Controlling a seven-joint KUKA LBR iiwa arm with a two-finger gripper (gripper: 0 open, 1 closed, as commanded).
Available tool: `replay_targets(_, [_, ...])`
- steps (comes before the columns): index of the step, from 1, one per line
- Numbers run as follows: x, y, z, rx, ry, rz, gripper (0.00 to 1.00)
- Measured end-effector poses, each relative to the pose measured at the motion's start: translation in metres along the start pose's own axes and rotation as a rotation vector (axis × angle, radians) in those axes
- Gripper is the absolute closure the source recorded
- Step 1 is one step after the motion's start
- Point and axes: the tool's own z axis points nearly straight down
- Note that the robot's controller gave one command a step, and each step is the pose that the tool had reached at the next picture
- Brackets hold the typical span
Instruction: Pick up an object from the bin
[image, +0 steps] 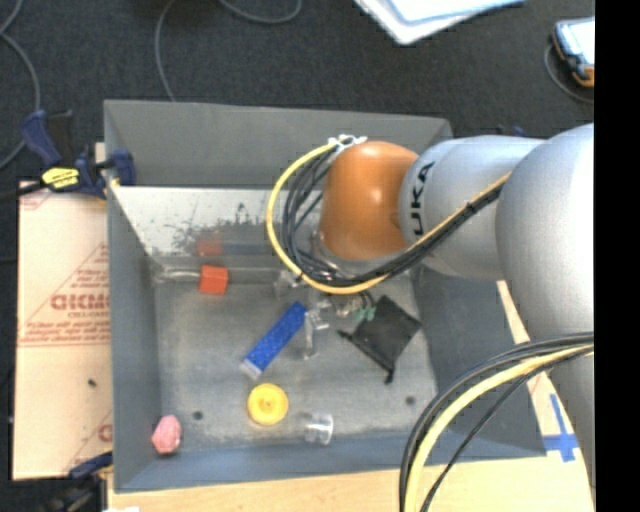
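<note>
Grey bin (130, 350): gripper (313, 335) is placed at blue block's (275, 337) 3 o'clock, grip state indiscernible; block may be knocked aside.

The tool (312, 328) is hanging low over the middle of the bin (190, 350), just beside the upper end of a slanting blue oblong block (273, 338). A black flat piece (383, 335) is lying near it, and a yellow disc (267, 404) is lying nearer the front wall.

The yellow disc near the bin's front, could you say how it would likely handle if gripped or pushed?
The yellow disc lies flat, so a push would probably slide it, not roll it. Its low profile may leave little edge to grip.
</note>
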Motion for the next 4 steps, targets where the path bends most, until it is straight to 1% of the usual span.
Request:
replay_targets(1, [0.004, 0.008, 0.01, 0.002, -0.003, -0.269, 0.0])
replay_targets(2, [0.015, 0.032, 0.013, -0.001, -0.004, -0.43, 1.0])
replay_targets(3, [0.015, 0.032, 0.013, -0.001, -0.003, -0.429, 1.0])
replay_targets(4, [0.009, 0.036, -0.067, -0.001, -0.003, -0.469, 1.0])
